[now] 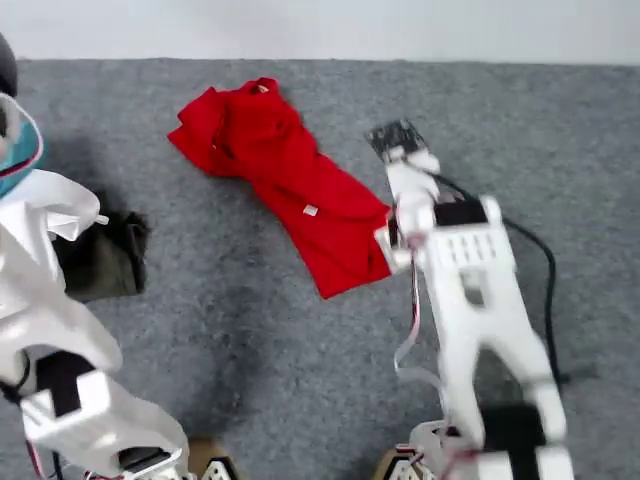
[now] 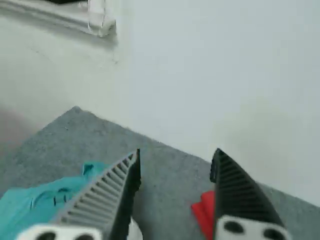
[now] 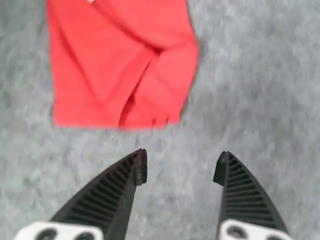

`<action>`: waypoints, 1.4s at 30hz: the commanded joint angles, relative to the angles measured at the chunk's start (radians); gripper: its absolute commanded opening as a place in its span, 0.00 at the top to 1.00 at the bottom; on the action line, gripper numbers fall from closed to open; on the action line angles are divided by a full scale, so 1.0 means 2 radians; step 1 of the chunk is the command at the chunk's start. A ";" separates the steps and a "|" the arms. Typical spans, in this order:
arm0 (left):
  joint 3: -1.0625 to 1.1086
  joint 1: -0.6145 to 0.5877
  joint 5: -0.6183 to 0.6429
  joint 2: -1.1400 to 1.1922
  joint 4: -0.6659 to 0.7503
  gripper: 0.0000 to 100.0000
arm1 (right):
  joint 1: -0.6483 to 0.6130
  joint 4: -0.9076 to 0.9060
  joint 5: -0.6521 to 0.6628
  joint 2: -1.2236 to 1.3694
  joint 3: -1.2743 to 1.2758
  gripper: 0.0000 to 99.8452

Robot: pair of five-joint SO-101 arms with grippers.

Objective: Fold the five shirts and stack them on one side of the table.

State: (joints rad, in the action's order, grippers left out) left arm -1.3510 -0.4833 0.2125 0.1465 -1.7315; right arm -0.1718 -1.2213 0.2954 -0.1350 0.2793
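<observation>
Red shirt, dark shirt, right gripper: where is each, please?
red shirt (image 1: 280, 180), high view, middle of cloth.
dark shirt (image 1: 110, 260), high view, its uncovered right part.
right gripper (image 3: 182, 155), right wrist view, midway between fingertips.

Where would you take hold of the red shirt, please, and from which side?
Probably take the red shirt at its flatter end, by the edge nearest the open right gripper, coming in low over the table on that side. That end lies spread fairly thin, while the far end is bunched into thick folds, so this edge should pinch more cleanly.
</observation>
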 commanded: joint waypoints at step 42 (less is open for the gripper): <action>0.755 0.009 -0.025 -0.332 -0.007 0.78 | -0.112 -0.287 0.096 0.412 -0.568 0.90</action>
State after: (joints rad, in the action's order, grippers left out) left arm 0.1527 -0.4634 0.1726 -0.4979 -1.7315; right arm -0.4250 -1.7553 0.4887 0.7365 -0.8439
